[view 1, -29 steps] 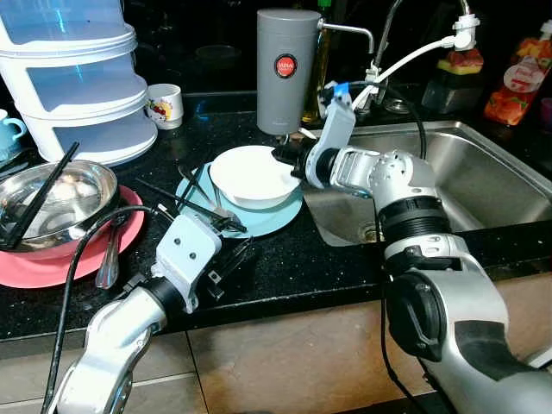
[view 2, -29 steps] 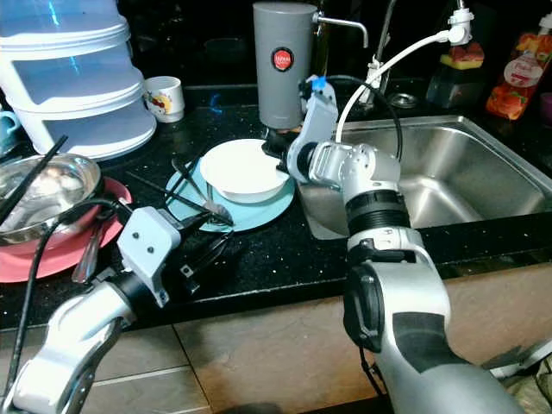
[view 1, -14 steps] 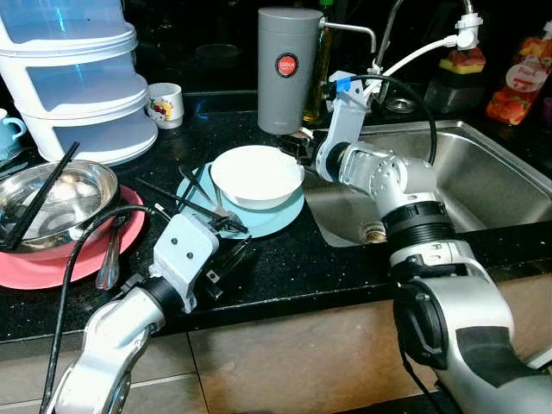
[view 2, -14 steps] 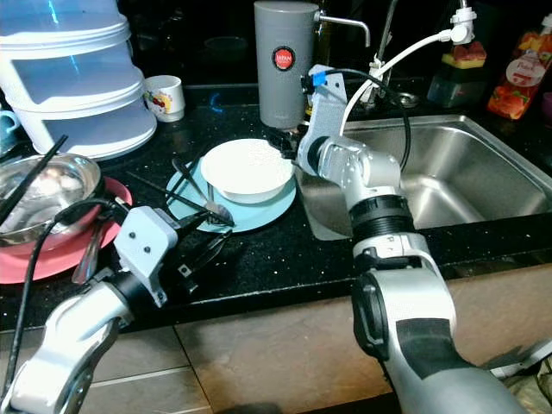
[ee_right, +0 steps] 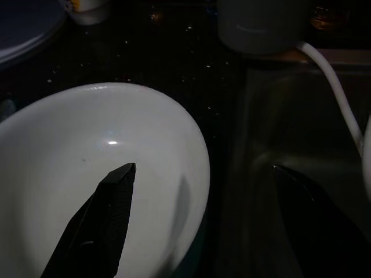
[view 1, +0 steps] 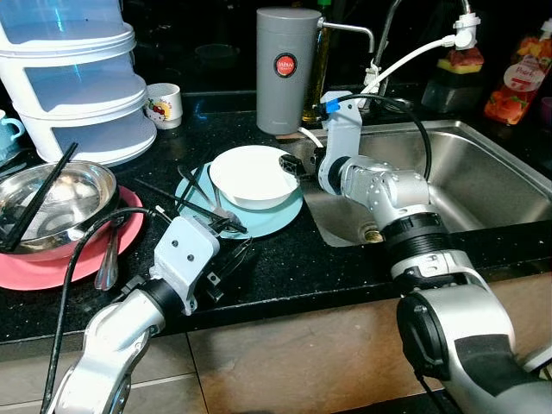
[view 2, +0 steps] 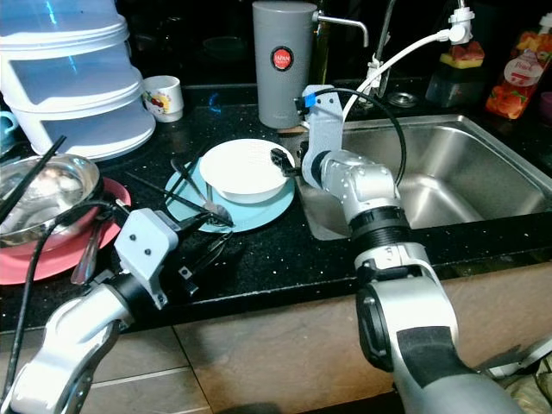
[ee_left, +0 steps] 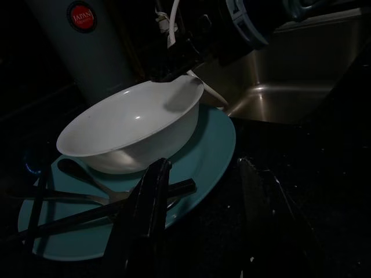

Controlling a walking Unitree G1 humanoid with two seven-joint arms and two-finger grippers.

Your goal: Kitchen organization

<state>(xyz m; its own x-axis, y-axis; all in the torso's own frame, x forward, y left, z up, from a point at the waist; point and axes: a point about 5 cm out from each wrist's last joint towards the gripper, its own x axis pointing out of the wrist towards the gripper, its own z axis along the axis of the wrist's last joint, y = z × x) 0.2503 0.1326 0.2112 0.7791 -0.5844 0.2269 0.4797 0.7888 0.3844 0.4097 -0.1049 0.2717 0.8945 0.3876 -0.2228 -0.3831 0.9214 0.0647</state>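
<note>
A white bowl point(view 1: 250, 177) sits on a light blue plate point(view 1: 289, 214) on the black counter, beside the sink. Black chopsticks point(view 1: 185, 203) and a spoon point(ee_left: 87, 176) lie on the plate. My right gripper point(view 1: 289, 164) is open at the bowl's right rim. In the right wrist view one finger point(ee_right: 110, 197) is over the bowl's inside and the other finger point(ee_right: 313, 214) is outside it. My left gripper point(view 1: 226, 252) hovers low at the plate's front edge, open, with one finger point(ee_left: 145, 220) just above the chopsticks.
A steel bowl point(view 1: 56, 197) with chopsticks rests on a pink plate point(view 1: 43, 267) at the left, with a spoon point(view 1: 109, 259) beside it. Behind stand a white tiered container point(view 1: 78, 78), a mug point(view 1: 164, 105) and a grey canister point(view 1: 287, 69). The steel sink point(view 1: 483, 185) lies to the right.
My right gripper drew back a little toward the canister, then returned to the bowl's right rim with its wrist turned. The bowl, plate and left arm stayed put.
</note>
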